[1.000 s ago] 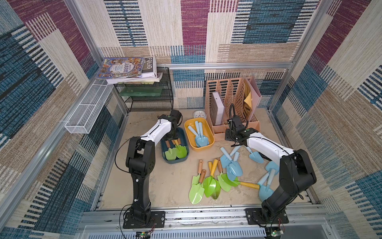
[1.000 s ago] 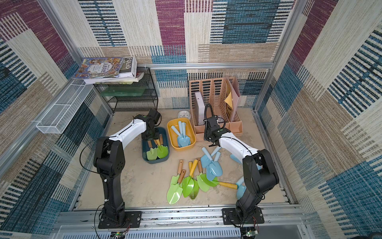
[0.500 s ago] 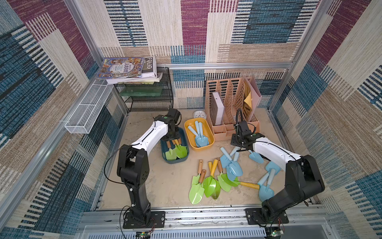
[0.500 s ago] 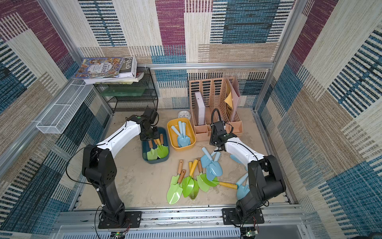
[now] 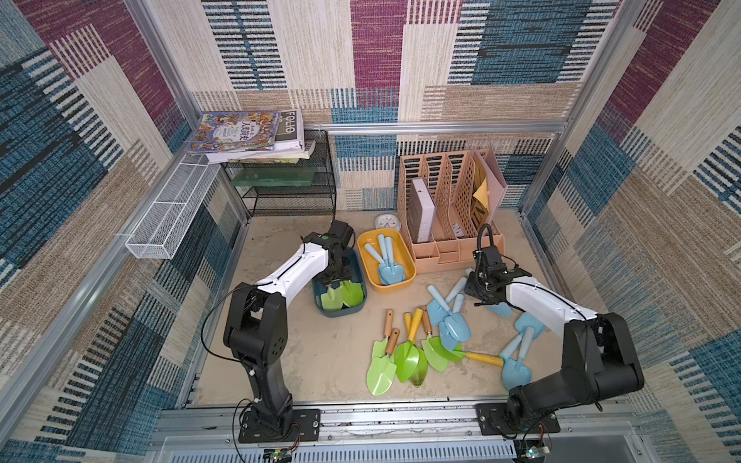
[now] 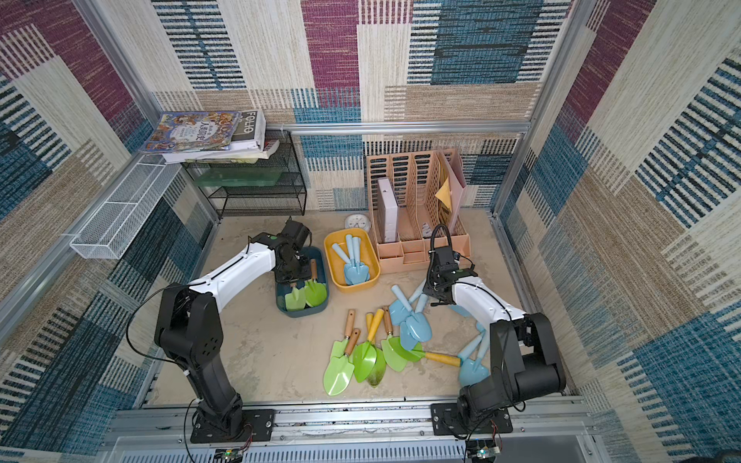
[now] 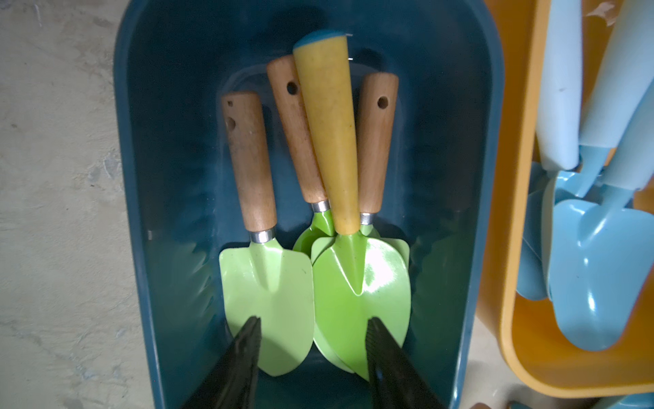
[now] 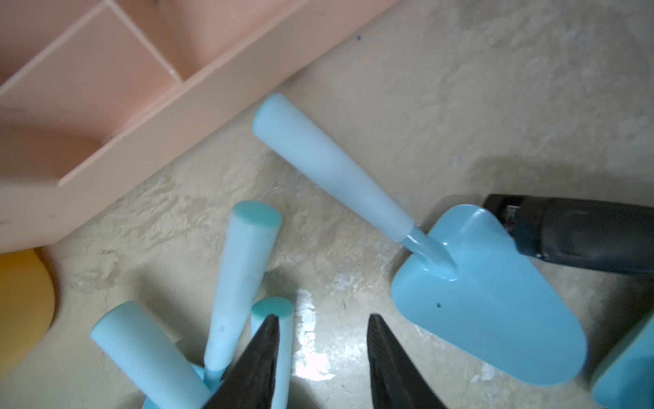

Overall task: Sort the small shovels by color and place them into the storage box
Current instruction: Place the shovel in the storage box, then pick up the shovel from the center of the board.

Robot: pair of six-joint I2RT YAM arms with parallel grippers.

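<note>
Left gripper [image 7: 313, 318] directly over 4 green shovels [image 7: 361, 283]

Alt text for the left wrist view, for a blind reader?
Four green shovels, three with wooden handles, one yellow, lie in a dark blue bin under the open, empty left gripper. A yellow bin alongside holds pale blue shovels.
</note>
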